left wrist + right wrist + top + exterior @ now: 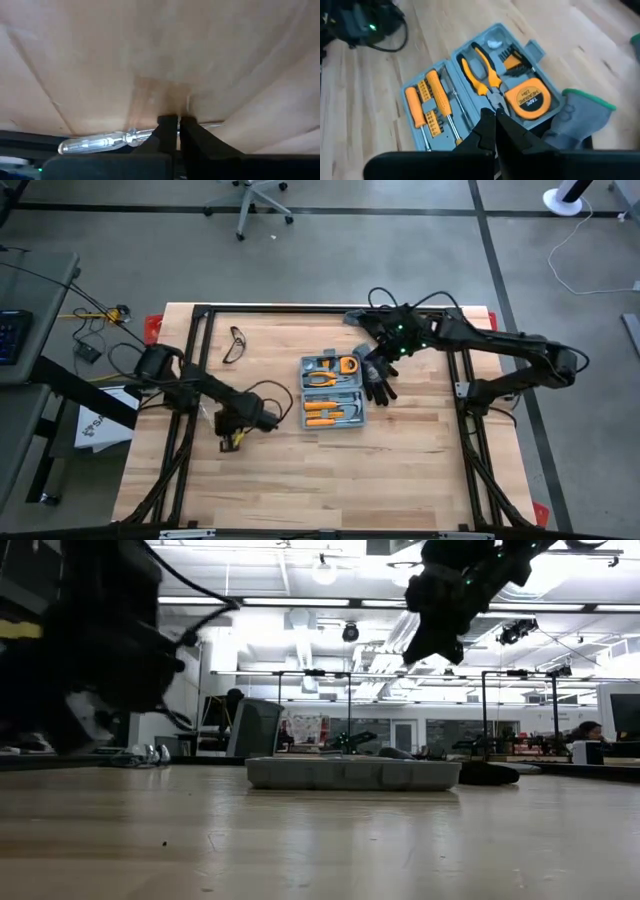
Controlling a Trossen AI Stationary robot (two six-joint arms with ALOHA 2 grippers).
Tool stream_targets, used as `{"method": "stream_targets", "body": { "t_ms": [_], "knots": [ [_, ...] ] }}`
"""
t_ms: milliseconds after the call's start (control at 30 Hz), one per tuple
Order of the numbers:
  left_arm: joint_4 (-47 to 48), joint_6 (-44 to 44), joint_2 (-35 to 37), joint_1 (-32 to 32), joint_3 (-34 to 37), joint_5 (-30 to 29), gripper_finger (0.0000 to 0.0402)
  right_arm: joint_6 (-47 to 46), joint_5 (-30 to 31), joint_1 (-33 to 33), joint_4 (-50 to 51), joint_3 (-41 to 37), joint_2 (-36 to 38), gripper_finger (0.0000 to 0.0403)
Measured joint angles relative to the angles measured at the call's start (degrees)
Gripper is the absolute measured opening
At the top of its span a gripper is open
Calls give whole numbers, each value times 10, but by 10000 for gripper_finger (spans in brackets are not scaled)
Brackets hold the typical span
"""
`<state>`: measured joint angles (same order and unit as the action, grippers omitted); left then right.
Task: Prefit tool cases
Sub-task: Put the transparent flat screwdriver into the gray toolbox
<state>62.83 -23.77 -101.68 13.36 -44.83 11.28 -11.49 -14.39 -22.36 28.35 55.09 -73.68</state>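
The tool case (332, 391) lies open mid-table (300, 480), already packed with pliers (480, 75), a tape measure (527, 97), an orange screwdriver and a hammer, so most of the fitting looks done. Down at the table, the left claw (177, 122) is pinched together on a clear-handled screwdriver (100, 142), apparently one piece left to place; the right claw (495, 120) hangs closed and empty above the case, beside the gloves (378, 378). Which slot is free is hard to tell, and the low view shows only the case's side.

Clear-handled tool (107, 141) partly behind left pincer (178, 120)
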Motion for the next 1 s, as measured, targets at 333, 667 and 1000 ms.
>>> {"method": "stream_targets", "body": {
  "t_ms": [333,667,1000],
  "knots": [
    [-50,23,19,-114,-64,-76,0,15,0,-9,2,0,9,0],
    [3,-114,111,-77,-29,39,0,26,1,-9,32,0,9,0],
    [12,-350,153,21,35,122,0,40,9,-9,40,0,9,0]
  ]
}}
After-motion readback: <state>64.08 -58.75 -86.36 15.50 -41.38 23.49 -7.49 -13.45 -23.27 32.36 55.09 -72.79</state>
